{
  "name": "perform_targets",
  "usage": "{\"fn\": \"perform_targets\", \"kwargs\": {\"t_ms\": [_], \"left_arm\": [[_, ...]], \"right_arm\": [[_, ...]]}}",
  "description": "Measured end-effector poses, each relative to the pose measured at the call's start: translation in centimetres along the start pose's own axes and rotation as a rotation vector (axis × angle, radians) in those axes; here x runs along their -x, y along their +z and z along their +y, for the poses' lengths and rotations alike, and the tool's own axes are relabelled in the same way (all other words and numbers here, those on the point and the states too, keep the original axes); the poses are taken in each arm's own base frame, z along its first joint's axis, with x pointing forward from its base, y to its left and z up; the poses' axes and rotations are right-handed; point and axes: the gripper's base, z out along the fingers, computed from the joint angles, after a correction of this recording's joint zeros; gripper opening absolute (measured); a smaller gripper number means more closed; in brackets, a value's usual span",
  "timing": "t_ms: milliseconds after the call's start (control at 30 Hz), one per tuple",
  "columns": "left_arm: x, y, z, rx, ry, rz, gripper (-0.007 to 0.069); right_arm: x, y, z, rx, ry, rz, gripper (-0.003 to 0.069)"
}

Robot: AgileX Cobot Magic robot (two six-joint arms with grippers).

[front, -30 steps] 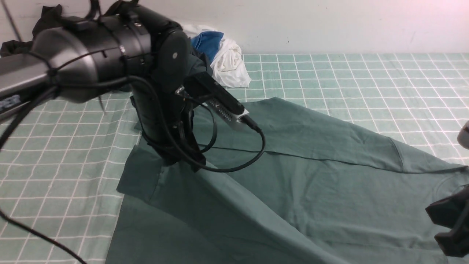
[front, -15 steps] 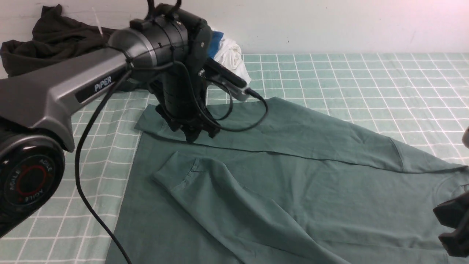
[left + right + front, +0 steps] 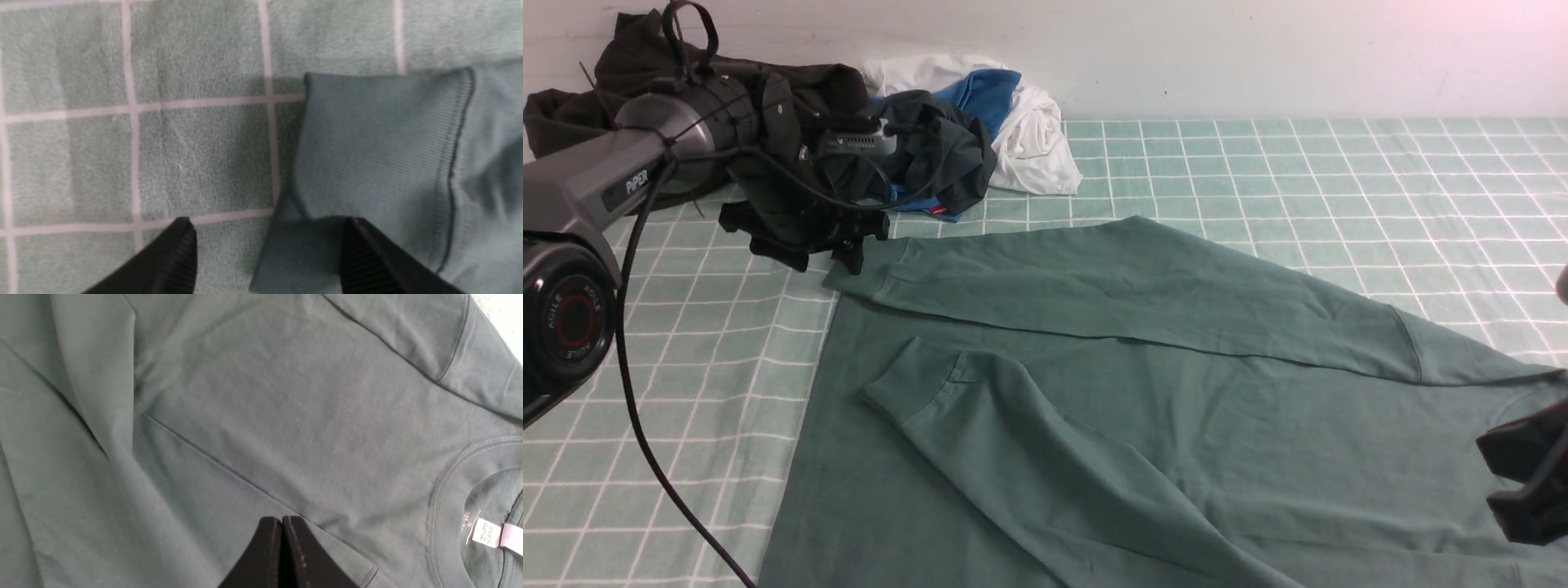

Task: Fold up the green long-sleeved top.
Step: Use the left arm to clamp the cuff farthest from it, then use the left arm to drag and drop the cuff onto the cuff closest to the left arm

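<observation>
The left arm [image 3: 584,184] stretched forward, the left gripper [image 3: 267,222] pointing down, jaws spread wide; the right gripper [image 3: 282,522] was closed tight.

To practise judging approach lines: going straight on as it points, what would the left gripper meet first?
Probably the green top's ribbed cuff under one finger and the gridded cloth under the other; the open left gripper straddles the cuff's edge.

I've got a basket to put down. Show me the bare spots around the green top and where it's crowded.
Bare: the gridded cloth between the wall and the green top, toward the right; the cloth left of its hem too, though a cable crosses it. Crowded: the far-left corner, with the clothes pile and the left gripper.
</observation>
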Motion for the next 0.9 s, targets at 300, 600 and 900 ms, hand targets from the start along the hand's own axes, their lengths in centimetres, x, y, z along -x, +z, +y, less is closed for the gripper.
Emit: {"fn": "perform_targets", "kwargs": {"t_ms": [300,600,900], "left_arm": [[0.0,0.4,-0.3,-0.039,0.006,-0.003,0.0167],[0.5,-1.9,-0.5,-0.041,0.057,-0.020,0.0016],[0.6,-12.3,-6.8,-0.147,0.174,-0.090,0.0016]], "right_arm": [[0.0,0.0,0.0,-0.003,0.002,-0.004,-0.0014],[0.0,0.0,0.0,-0.003,0.002,-0.003,-0.0014],[0.4,0.0,0.0,-0.005,0.002,-0.037,-0.0014]]}}
